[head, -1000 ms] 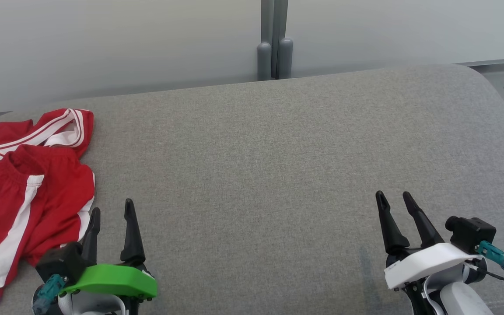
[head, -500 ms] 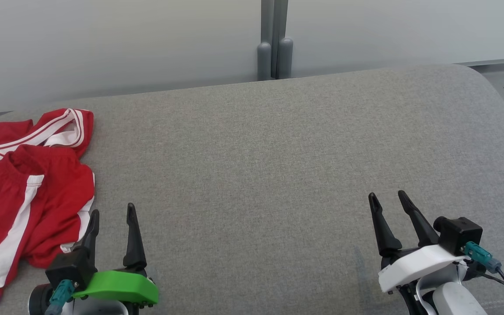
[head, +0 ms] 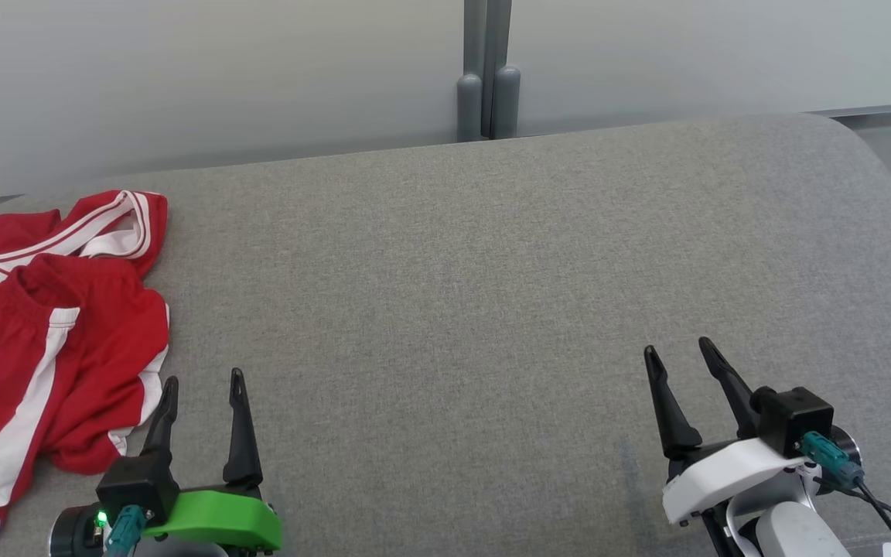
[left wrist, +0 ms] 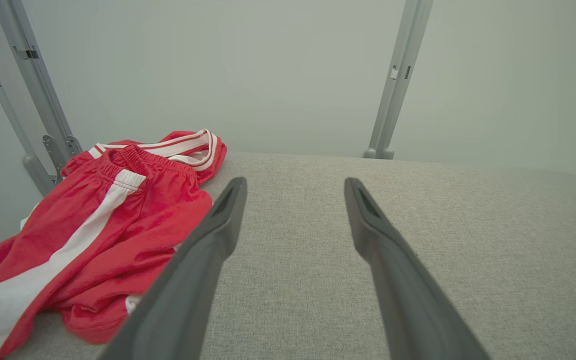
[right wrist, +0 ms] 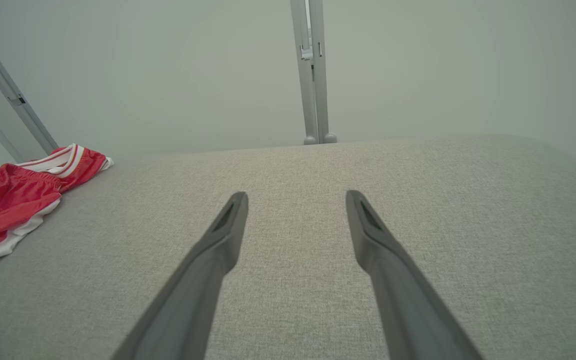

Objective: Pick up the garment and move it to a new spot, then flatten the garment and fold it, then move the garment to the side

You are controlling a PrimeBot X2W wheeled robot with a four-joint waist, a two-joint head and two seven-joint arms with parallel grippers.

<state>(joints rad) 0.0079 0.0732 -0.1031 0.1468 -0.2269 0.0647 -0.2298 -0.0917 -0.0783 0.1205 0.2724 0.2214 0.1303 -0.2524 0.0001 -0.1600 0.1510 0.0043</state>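
Your items:
1. Red garment (head: 51, 340) with white stripes, crumpled at the grey cushion's (head: 453, 271) left edge.
2. Left gripper (head: 204, 377), fingers spread, just beside the garment.
3. Right gripper (head: 677, 345), fingers spread, near the front right corner.

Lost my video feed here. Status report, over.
Left gripper open, empty, beside red garment. Right gripper open, empty, above grey cushion. Garment crumpled at cushion's left end, not held. Nothing in between.
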